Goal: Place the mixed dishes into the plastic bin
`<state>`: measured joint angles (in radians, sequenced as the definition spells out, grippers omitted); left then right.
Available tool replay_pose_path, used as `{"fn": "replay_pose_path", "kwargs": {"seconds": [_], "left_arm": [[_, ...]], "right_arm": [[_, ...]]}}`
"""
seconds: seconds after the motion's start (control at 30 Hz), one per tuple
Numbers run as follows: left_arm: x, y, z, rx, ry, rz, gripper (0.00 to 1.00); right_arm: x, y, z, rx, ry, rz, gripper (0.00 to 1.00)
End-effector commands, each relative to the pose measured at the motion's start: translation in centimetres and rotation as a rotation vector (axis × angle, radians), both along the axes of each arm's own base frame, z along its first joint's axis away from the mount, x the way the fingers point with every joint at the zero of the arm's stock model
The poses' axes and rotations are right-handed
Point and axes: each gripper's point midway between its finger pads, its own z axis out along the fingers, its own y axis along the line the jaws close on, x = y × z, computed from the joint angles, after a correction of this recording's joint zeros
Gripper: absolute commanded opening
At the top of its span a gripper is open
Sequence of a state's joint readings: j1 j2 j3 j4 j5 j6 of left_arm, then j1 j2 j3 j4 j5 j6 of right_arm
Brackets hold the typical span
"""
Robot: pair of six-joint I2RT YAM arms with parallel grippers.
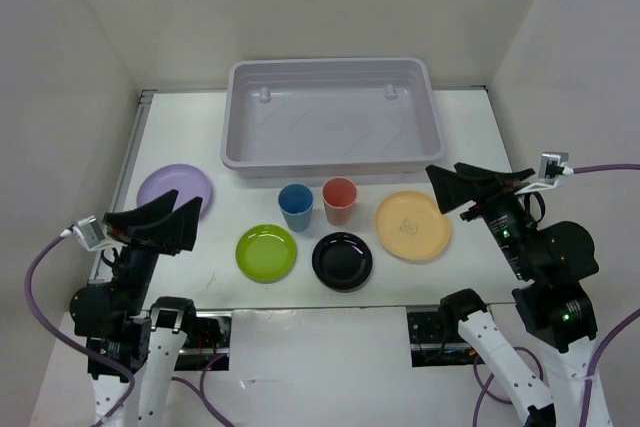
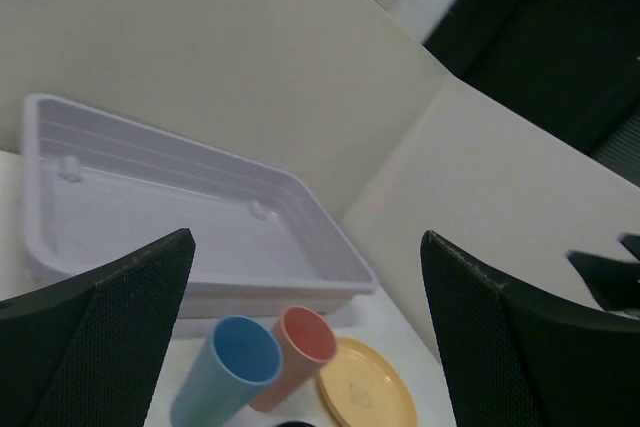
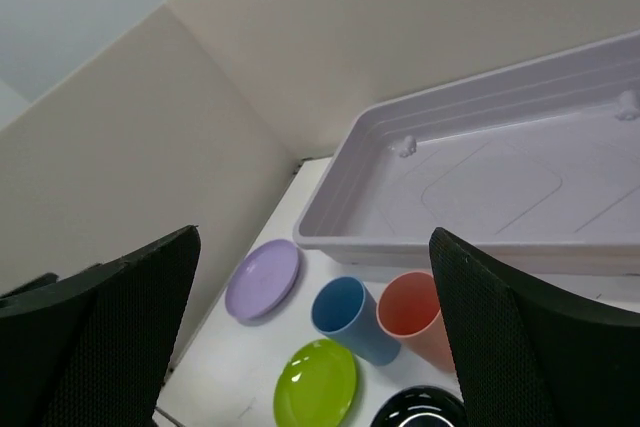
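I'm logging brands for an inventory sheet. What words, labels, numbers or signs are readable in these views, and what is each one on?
No text can be read in any view.
Yellow plate: a faint mark at its centre, too small and pale to read.
Bin: only moulded lines on its floor, no letters or numbers.

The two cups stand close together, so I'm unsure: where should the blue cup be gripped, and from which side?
Probably by its rim, from above. Put one finger inside and one outside the left wall of the blue cup. It stands upright with its mouth open, and the salmon-red cup crowds its right side.
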<state>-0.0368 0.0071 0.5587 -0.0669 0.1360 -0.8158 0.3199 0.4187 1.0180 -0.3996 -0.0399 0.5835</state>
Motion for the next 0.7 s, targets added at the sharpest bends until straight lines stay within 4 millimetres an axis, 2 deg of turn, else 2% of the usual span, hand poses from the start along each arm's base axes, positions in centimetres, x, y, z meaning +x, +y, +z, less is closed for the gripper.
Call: {"fn": "replay_pose_path", "kwargs": {"seconds": [0.0,0.03,0.1,0.13,0.17,0.2,0.23,0.27,0.33,0.4,0.47,0.5,0.57,0.6,0.63,0.67], "left_arm": [[-6.3,-2.6,3.2,0.066,-0.172,-0.163,1.00],[-6.0,-2.5,2.8,0.032,-0.138,-0.168,1.00],[-4.9,-1.1,2.0,-0.070,-0.060,-0.112,1.00],[-5.0,-1.3,2.0,-0.081,-0.057,-0.129,1.00],[-5.2,-2.0,1.8,-0.039,-0.067,-0.168,1.00],[-5.4,-2.4,1.7,-0.028,-0.067,-0.190,1.00],[-5.1,-2.6,1.2,-0.022,-0.055,-0.199,1.00],[-5.1,-2.9,0.7,-0.060,-0.013,-0.227,1.00],[-4.3,-2.1,-0.1,-0.141,0.052,-0.197,1.00],[-4.7,-2.2,0.7,-0.155,0.022,-0.216,1.00],[-5.1,-2.2,1.5,-0.182,-0.003,-0.239,1.00],[-5.3,-2.0,2.0,-0.203,-0.010,-0.238,1.00],[-5.7,-1.2,2.7,-0.203,-0.027,-0.205,0.88],[-5.7,-0.9,2.7,-0.170,-0.038,-0.178,0.78],[-5.7,-0.9,2.9,-0.155,-0.040,-0.181,0.60],[-5.6,-0.9,3.0,-0.145,-0.035,-0.176,0.55]], "right_arm": [[-1.5,0.8,1.9,-0.064,-0.098,0.066,1.00],[-1.5,0.9,1.9,-0.082,-0.106,0.071,1.00],[-2.8,0.1,3.3,-0.107,-0.176,0.046,1.00],[-3.4,-0.3,3.9,-0.111,-0.202,0.032,1.00],[-3.9,-1.5,4.7,-0.071,-0.223,-0.027,1.00],[-3.4,-2.2,4.2,0.010,-0.162,-0.061,1.00],[-3.1,-2.3,3.8,-0.007,-0.158,-0.075,1.00],[-3.3,-1.9,3.8,-0.030,-0.167,-0.050,1.00],[-1.9,-0.2,2.2,-0.086,-0.122,0.016,1.00],[-1.8,1.4,1.0,-0.111,-0.100,0.102,1.00],[-2.4,1.4,1.2,-0.069,-0.146,0.110,1.00],[-2.2,0.6,1.2,-0.028,-0.143,0.063,1.00],[-2.9,-0.5,1.3,0.021,-0.164,0.024,1.00],[-2.8,-0.8,1.1,0.031,-0.164,0.007,1.00],[-3.3,-0.8,1.6,0.043,-0.182,0.018,1.00],[-3.4,-0.7,1.5,0.031,-0.187,0.027,1.00]]}}
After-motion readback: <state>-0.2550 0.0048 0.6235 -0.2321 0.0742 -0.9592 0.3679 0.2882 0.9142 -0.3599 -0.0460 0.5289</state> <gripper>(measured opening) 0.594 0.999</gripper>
